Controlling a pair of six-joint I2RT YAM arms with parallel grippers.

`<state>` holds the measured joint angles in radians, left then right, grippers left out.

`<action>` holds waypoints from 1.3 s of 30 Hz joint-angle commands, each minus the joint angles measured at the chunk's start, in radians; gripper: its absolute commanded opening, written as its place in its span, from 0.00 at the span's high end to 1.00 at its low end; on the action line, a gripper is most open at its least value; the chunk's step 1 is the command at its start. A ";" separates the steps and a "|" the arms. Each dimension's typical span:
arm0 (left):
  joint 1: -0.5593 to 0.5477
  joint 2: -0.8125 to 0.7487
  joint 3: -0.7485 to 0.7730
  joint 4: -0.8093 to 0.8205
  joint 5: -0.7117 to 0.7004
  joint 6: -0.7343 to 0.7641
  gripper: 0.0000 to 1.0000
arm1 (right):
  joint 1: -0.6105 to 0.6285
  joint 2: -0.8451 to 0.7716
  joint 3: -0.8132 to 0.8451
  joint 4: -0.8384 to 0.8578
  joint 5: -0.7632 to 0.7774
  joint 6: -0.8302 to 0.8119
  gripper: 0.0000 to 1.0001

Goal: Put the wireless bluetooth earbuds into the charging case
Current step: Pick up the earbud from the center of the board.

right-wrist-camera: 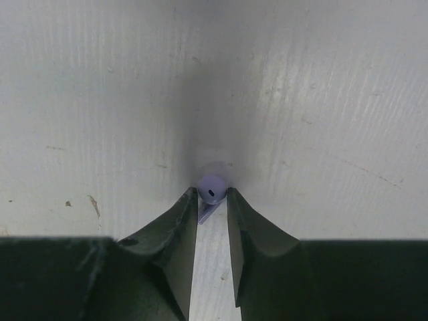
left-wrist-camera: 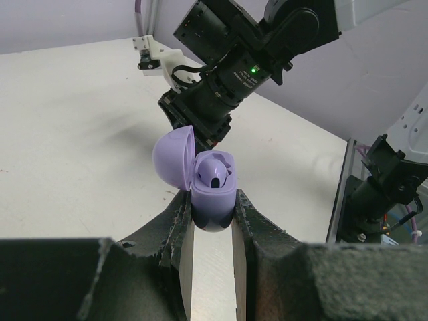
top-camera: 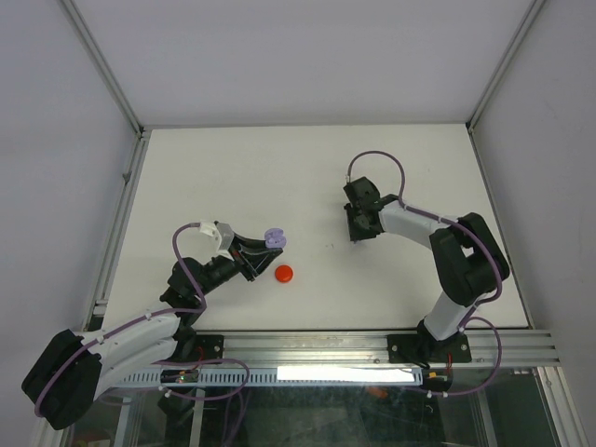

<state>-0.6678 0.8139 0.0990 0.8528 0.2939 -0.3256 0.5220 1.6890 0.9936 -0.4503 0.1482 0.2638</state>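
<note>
My left gripper (top-camera: pixel 262 249) is shut on the base of a pale lavender charging case (top-camera: pixel 274 238) and holds it well above the table. In the left wrist view the case (left-wrist-camera: pixel 212 197) sits between my fingertips with its lid (left-wrist-camera: pixel 172 157) swung open to the left. One lavender earbud (left-wrist-camera: pixel 215 172) sits in it. My right gripper (top-camera: pixel 358 229) points down at the table, to the right of the case. In the right wrist view its jaws (right-wrist-camera: pixel 212 195) are closed on a second lavender earbud (right-wrist-camera: pixel 211 188), head forward and stem back, at the table surface.
A red round disc (top-camera: pixel 283 273) lies on the white table (top-camera: pixel 186 177) just in front of the case. The right arm's wrist (left-wrist-camera: pixel 221 80) looms behind the case in the left wrist view. Grey walls and a metal frame enclose the table.
</note>
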 commanded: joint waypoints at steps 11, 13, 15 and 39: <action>-0.005 -0.006 0.024 0.037 0.025 0.005 0.92 | 0.003 -0.010 0.010 -0.005 0.015 -0.025 0.87; -0.006 -0.002 0.026 0.041 0.028 0.006 0.92 | 0.014 -0.040 0.015 -0.017 0.024 -0.029 0.88; -0.005 0.004 0.028 0.047 0.032 0.007 0.92 | 0.028 -0.078 0.023 -0.027 0.034 -0.037 0.89; -0.005 0.093 0.073 0.192 0.117 0.018 0.91 | 0.383 -0.649 -0.009 0.261 0.090 -0.291 0.91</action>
<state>-0.6678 0.9012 0.1329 0.9398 0.3721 -0.3252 0.8490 1.1271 1.0092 -0.3790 0.2241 0.0578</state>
